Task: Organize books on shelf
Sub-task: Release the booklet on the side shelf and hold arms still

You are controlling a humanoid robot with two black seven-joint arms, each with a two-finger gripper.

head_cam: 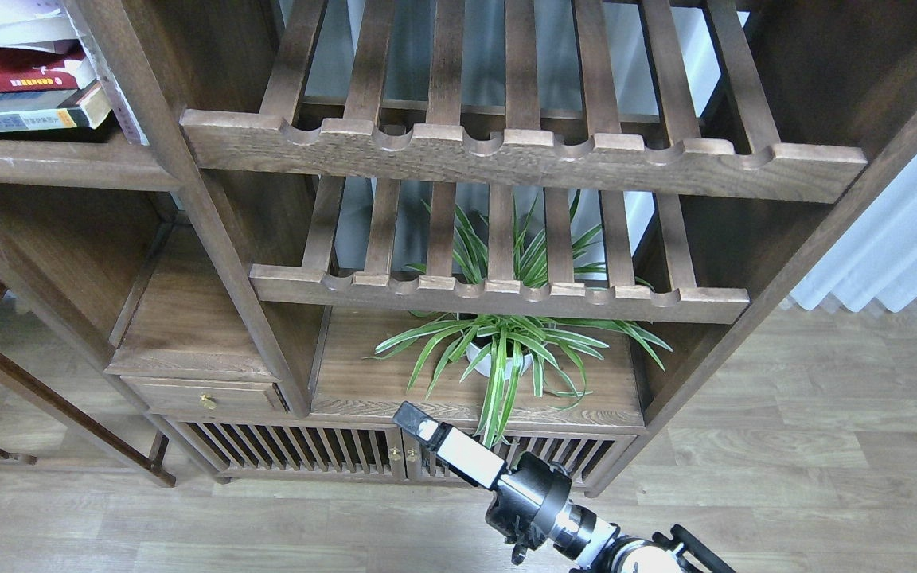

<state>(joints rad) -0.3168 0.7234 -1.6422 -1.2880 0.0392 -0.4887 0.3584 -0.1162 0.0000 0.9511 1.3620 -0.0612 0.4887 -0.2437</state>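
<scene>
The books lie stacked flat at the far top left, cut off by the frame edge. A white book [5,17] is on top, a red book [17,73] with yellow lettering is under it, and a grey book [25,118] is at the bottom. They rest on the shelf [52,163], a solid dark-brown board with a rounded front edge. My right gripper [412,417] is low in the middle, in front of the cabinet's slatted doors and far from the books. It is seen from the side, so its fingers cannot be told apart. My left gripper is out of view.
Two slatted racks [522,155] with notched front rails fill the middle bay. A potted spider plant [498,350] stands on the board below them, just behind my right gripper. A small drawer [204,395] is at the lower left. Wooden floor and a white curtain [896,239] are on the right.
</scene>
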